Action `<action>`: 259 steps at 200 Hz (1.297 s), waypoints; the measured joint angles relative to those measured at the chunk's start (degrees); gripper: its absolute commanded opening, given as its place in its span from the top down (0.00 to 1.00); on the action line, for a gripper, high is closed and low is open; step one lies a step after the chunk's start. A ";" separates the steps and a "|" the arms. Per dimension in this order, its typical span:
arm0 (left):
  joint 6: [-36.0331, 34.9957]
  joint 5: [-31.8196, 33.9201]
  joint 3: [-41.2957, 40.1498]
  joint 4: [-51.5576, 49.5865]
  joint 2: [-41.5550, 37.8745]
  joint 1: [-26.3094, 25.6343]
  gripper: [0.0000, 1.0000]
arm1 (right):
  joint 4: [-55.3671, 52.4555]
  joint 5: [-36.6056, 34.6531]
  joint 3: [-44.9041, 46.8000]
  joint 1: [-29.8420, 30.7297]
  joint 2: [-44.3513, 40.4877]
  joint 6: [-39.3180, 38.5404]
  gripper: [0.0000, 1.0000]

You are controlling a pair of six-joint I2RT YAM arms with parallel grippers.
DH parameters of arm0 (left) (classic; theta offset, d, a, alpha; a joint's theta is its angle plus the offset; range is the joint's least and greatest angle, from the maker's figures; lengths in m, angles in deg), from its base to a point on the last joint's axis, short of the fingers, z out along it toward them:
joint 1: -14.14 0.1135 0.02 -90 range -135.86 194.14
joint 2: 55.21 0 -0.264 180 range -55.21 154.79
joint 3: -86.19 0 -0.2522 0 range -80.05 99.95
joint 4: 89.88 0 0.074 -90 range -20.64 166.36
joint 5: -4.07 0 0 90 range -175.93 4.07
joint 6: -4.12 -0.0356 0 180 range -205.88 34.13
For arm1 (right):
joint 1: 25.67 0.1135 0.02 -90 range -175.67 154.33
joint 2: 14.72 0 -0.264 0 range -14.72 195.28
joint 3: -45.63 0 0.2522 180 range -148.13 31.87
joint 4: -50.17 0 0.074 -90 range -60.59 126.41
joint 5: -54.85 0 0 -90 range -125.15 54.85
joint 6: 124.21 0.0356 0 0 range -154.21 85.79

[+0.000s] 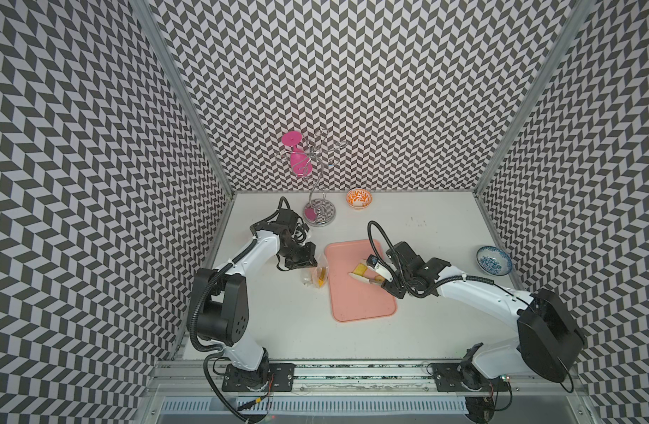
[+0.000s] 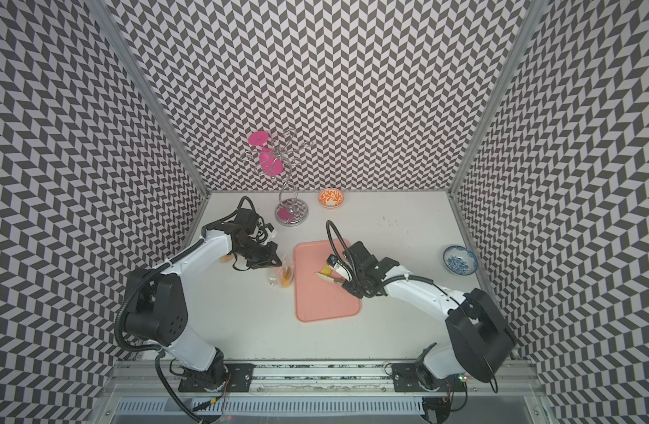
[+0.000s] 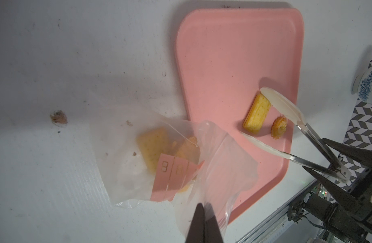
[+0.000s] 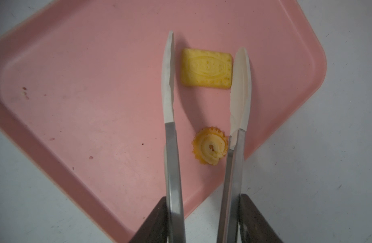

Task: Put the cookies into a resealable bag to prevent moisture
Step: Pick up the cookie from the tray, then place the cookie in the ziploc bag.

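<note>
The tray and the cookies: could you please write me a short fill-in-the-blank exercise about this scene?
1. The tray is ____ in colour.
2. It holds ____ loose cookies.
3. While the right gripper holds the tongs, the left gripper pinches the clear bag, which lies on the ____.
Missing words: pink; two; table.

Bag (image 3: pixel 117 178) holds cookies (image 3: pixel 152 147); two on tray (image 3: pixel 233 52)
</note>
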 measured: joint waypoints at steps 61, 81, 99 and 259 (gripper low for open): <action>0.02 -0.09 0.00 0.00 0.00 0.00 1.00 | -0.28 -0.26 -0.63 0.00 -0.15 0.00 0.55; 0.02 -0.09 0.00 0.00 0.00 0.00 1.00 | -0.37 -0.11 -0.66 -0.02 -1.46 0.33 0.55; 0.00 -0.09 0.00 0.00 0.00 0.00 1.00 | -0.28 0.33 -0.66 -0.09 -3.87 0.87 0.55; -1.09 -0.61 2.49 -1.36 0.50 0.02 1.00 | 18.95 24.72 0.24 -0.37 -3.50 0.15 0.56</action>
